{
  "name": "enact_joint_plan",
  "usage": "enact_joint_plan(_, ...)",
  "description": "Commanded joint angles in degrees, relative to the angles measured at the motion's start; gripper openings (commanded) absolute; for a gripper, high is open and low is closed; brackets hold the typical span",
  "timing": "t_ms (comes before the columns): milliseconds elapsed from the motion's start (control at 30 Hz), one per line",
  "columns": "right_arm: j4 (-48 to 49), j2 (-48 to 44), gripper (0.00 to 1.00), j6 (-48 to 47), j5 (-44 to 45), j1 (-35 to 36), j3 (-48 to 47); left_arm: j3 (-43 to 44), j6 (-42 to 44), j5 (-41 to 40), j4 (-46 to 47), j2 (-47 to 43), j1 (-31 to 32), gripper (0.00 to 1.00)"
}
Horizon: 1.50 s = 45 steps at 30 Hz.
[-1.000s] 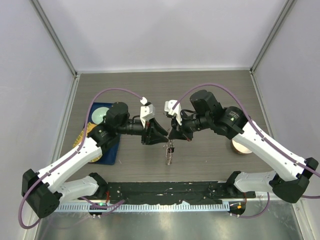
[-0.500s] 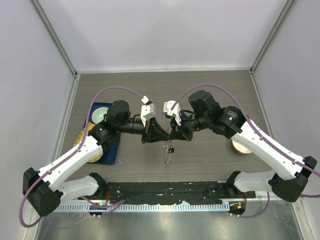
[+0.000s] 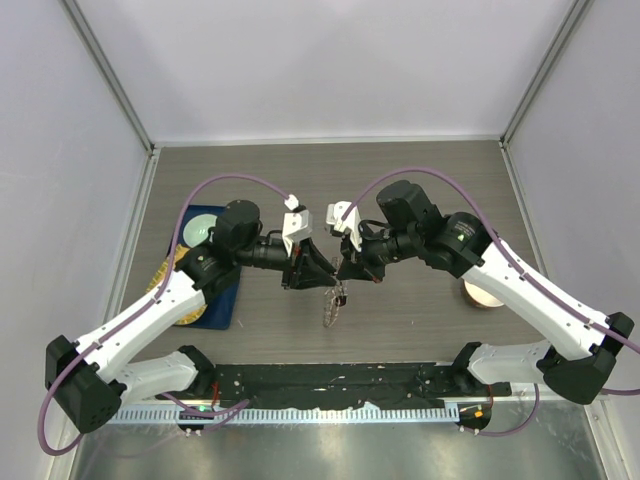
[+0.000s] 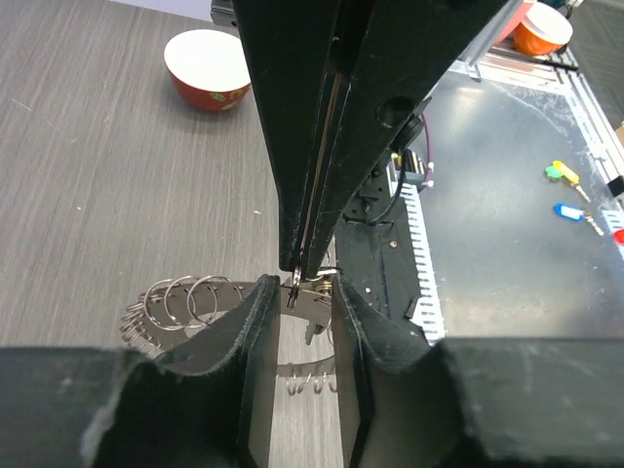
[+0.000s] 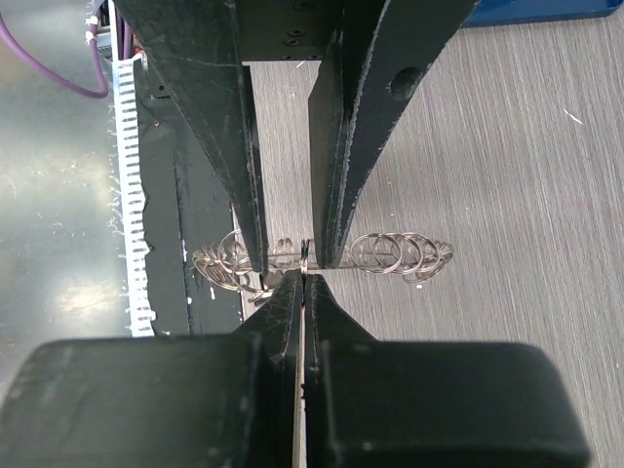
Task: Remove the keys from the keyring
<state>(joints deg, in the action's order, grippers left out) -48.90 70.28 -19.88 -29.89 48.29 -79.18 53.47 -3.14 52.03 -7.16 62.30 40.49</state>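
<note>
The keyring (image 5: 390,255) hangs clear of the bench (image 3: 400,180), caught where the two grippers meet tip to tip. The right gripper (image 5: 303,283) is pinched tight on a thin bit of the ring's metal right at its fingertips, with the ring's fringe of small loops trailing off to either side of it. The left gripper (image 4: 304,297) has its fingers parted, one on each side of that same pinch point with a short metal piece between them. I cannot tell whether they press on it or only straddle it.

The ring looks light, thin and springy, so it will probably swing and twist if held at one point only. The smooth wire is likely to slip. It would be better to grip the band just beside a key and pull the key by its head.

There is one keyring and two grippers. The fringe loops are too many and too tangled to count, and the keys cannot be told apart from them.
</note>
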Motion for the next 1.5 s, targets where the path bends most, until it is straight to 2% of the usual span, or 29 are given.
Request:
enact_joint_plan(0,3.46,-0.76,0.01,-0.42,-1.22,0.4,-1.59,2.51,1.55,0.09,-0.75,0.01,0.11,0.3)
enact_joint_plan(133,3.73,-0.5,0.01,-0.42,-1.75,0.49,-1.59,2.69,0.94,0.35,0.21,0.45,0.03,0.27)
enact_joint_plan(233,4.08,-0.49,0.01,-0.42,-2.19,0.66,-1.68,2.6,0.15,0.7,1.18,0.89,0.11,0.19)
enact_joint_plan(333,4.17,-0.23,0.01,-0.25,-2.72,0.75,-1.51,2.6,-0.64,1.23,2.32,1.33,0.03,0.1)
enact_joint_plan(367,4.43,-0.15,0.01,-0.25,-2.81,0.75,-1.33,2.6,-0.9,1.41,2.67,1.42,0.03,0.03)
enact_joint_plan(400,4.43,-0.14,0.01,-0.16,-2.89,0.75,-1.16,2.34,-1.43,1.23,3.81,1.5,0.11,0.0)
enact_joint_plan(567,9.08,-1.72,0.01,3.17,-0.8,0.75,0.86,-0.47,-7.04,-2.98,11.36,-0.33,0.03,0.0)
enact_joint_plan(667,14.35,-4.27,0.16,7.21,2.63,0.75,4.37,-4.25,-10.03,-5.79,18.74,-2.79,-0.32,0.0)
enact_joint_plan(700,15.84,-5.06,0.25,9.75,3.43,0.66,5.34,-5.82,-11.18,-5.89,22.5,-3.06,-0.85,0.0)
enact_joint_plan(767,22.34,-8.31,0.34,13.0,5.71,0.66,9.1,-6.97,-14.07,-5.89,25.51,-3.59,-1.38,0.0)
enact_joint_plan(800,24.89,-9.54,0.45,14.59,9.29,0.58,10.61,-7.59,-14.61,-5.71,27.53,-3.59,-1.64,0.0)
enact_joint_plan(867,34.11,-14.1,0.49,19.69,14.4,0.14,15.95,-8.38,-15.75,-6.41,29.56,-3.86,-1.82,0.0)
enact_joint_plan(933,40.69,-17.88,0.5,24.51,15.47,-1.7,18.78,-9.87,-17.69,-7.46,33.78,-4.47,-1.82,0.0)
enact_joint_plan(1033,44.67,-19.65,0.51,28.22,16.0,-5.29,21.52,-11.46,-19.71,-8.35,38.26,-5.09,-1.99,0.0)
enact_joint_plan(1100,46.35,-20.62,0.51,32.87,14.35,-7.94,23.36,-12.25,-20.5,-9.4,40.98,-5.35,-2.17,0.0)
enact_joint_plan(1133,48.62,-20.97,0.51,34.54,12.59,-11.52,24.24,-12.51,-20.94,-9.66,41.78,-5.61,-2.26,0.0)
enact_joint_plan(1267,57.85,-20.89,0.52,45.17,-3.02,-18.39,27.31,-13.22,-21.91,-10.46,44.68,-6.14,-2.34,0.0)
enact_joint_plan(1467,73.85,-20.01,0.49,61.17,-13.08,-21.05,32.32,-13.13,-22.53,-11.78,46.18,-6.75,-2.43,0.0)
